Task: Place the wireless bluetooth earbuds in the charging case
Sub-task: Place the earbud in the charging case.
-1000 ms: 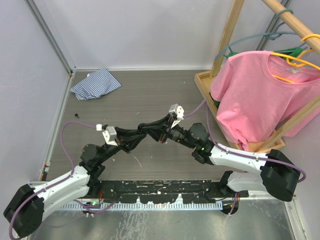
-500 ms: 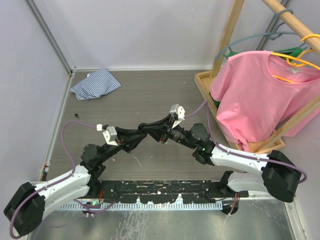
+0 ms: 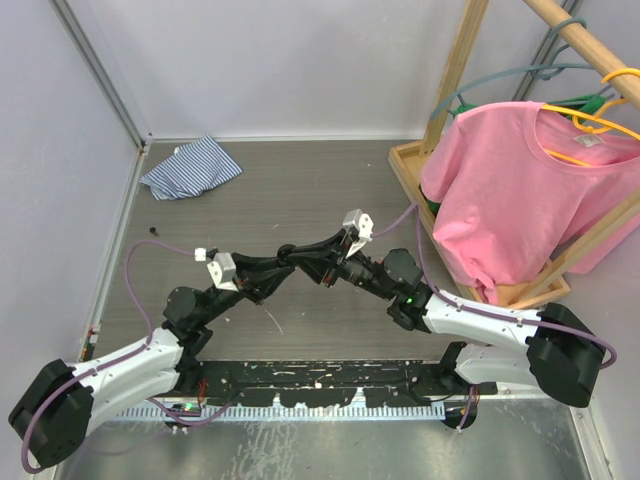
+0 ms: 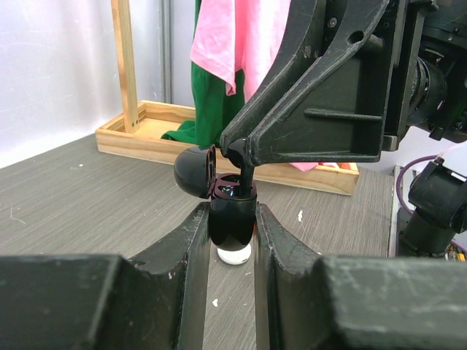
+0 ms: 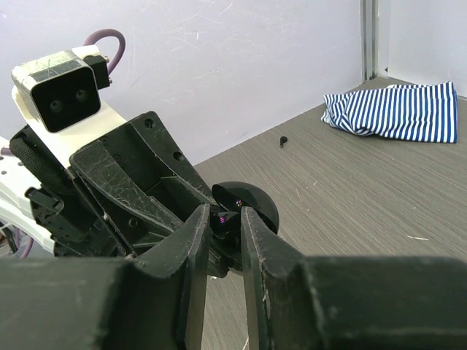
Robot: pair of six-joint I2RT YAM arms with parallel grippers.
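My left gripper (image 4: 232,219) is shut on a black charging case (image 4: 232,226) and holds it upright above the table, with its lid (image 4: 194,171) flipped open. My right gripper (image 5: 222,219) comes in from the opposite side, shut on a small black earbud (image 5: 226,220) right at the case's open mouth. How deep the earbud sits is hidden. In the top view the two grippers meet at mid-table (image 3: 318,262). Below the case, a small white round thing (image 4: 234,254) lies on the table. A tiny black piece (image 5: 283,140) lies far off near the wall.
A blue-striped cloth (image 3: 190,167) lies at the back left corner. A wooden rack (image 3: 455,80) with a pink shirt (image 3: 520,190) on hangers fills the right side. Its wooden base frame (image 4: 146,135) lies on the table just beyond the grippers.
The right wrist has edged very slightly to the right. Both grips and the case stay as they were.
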